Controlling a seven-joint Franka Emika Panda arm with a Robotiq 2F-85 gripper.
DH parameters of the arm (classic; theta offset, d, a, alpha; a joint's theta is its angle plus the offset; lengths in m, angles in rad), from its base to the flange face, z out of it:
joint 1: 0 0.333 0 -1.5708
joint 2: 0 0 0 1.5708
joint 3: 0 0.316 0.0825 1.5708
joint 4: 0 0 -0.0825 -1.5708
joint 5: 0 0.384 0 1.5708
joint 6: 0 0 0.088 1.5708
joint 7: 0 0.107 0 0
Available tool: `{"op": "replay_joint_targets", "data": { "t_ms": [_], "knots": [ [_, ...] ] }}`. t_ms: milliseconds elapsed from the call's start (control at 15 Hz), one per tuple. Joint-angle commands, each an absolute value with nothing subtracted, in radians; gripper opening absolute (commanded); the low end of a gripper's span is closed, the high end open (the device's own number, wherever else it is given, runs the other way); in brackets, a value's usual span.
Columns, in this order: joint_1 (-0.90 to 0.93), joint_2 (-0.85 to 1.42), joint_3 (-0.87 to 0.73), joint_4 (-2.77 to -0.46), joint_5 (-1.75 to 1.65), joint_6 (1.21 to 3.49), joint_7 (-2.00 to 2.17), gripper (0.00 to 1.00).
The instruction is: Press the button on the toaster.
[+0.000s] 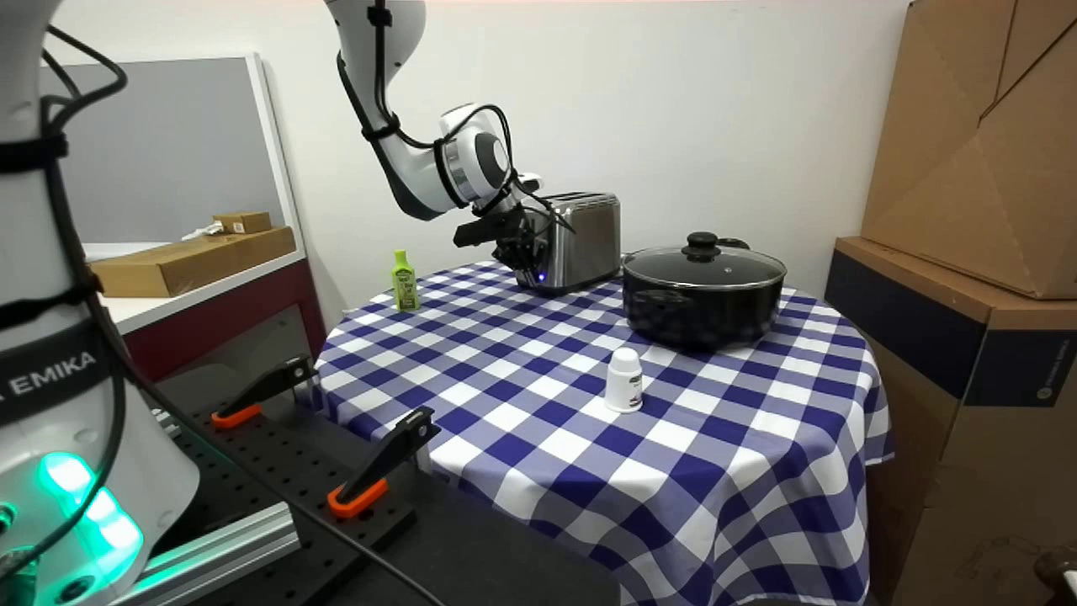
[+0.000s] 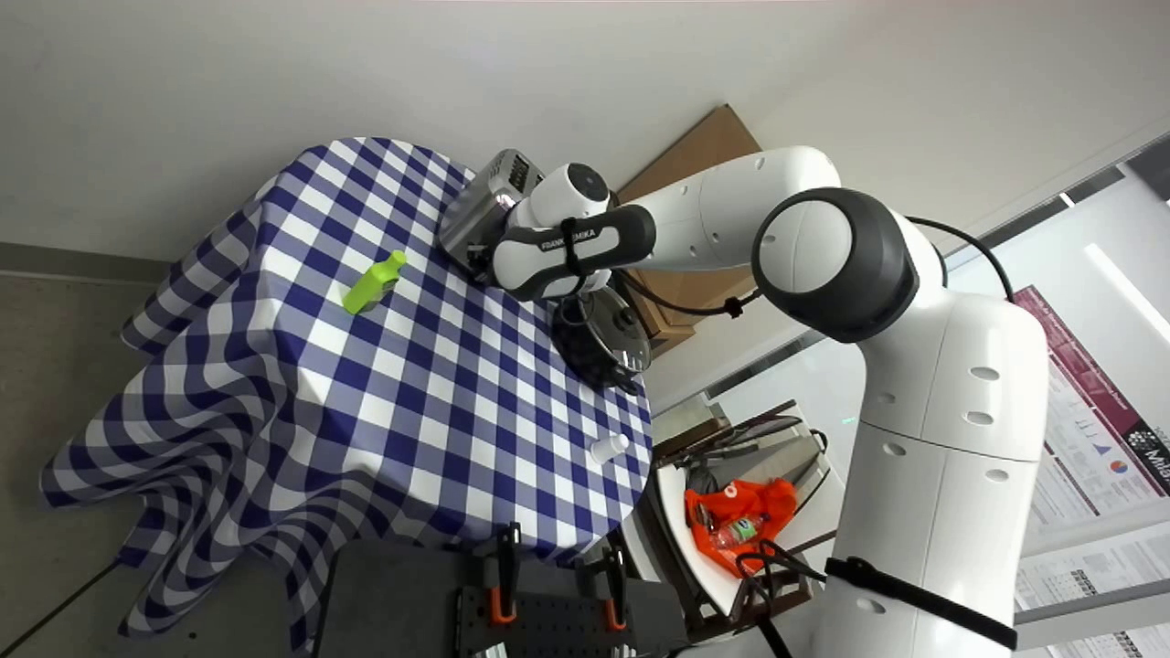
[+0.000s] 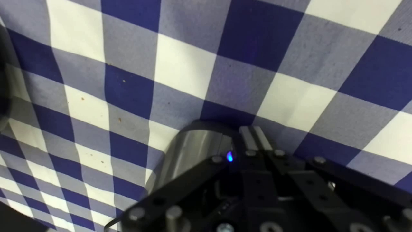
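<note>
The shiny silver toaster (image 1: 589,240) stands near the back of the table, against the wall side. It also shows in an exterior view (image 2: 477,208), partly behind the arm, and in the wrist view (image 3: 190,151), largely covered by the gripper. A small blue light (image 3: 229,156) glows at its dark narrow end. My gripper (image 3: 255,138) is shut and empty, pointing down beside that end. In an exterior view the gripper (image 1: 523,259) covers much of the toaster's narrow end. Whether the fingers touch a button cannot be told; the button itself is hidden.
A black lidded pot (image 1: 705,295) stands beside the toaster. A green bottle (image 1: 405,282) and a white bottle (image 1: 623,380) stand on the checkered tablecloth (image 1: 522,421). Black clamps with orange pads (image 1: 383,463) sit at the robot's base. Cardboard boxes (image 1: 951,421) stand beyond the table.
</note>
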State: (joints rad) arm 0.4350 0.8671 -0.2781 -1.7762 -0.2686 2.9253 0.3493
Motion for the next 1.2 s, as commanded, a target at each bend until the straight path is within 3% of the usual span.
{"op": "replay_joint_targets", "data": {
  "t_ms": [0, 200, 667, 1133],
  "knots": [
    [0.45, 0.859, -0.295, -1.792, -0.255, 2.973, 0.338, 0.0],
    [0.424, 0.832, -0.263, -1.824, -0.247, 2.977, 0.307, 0.0],
    [0.197, 0.789, -0.002, -1.815, -0.195, 2.843, 0.066, 0.0],
    [0.142, 0.789, 0.004, -1.768, -0.167, 2.66, 0.039, 0.0]
  ]
}}
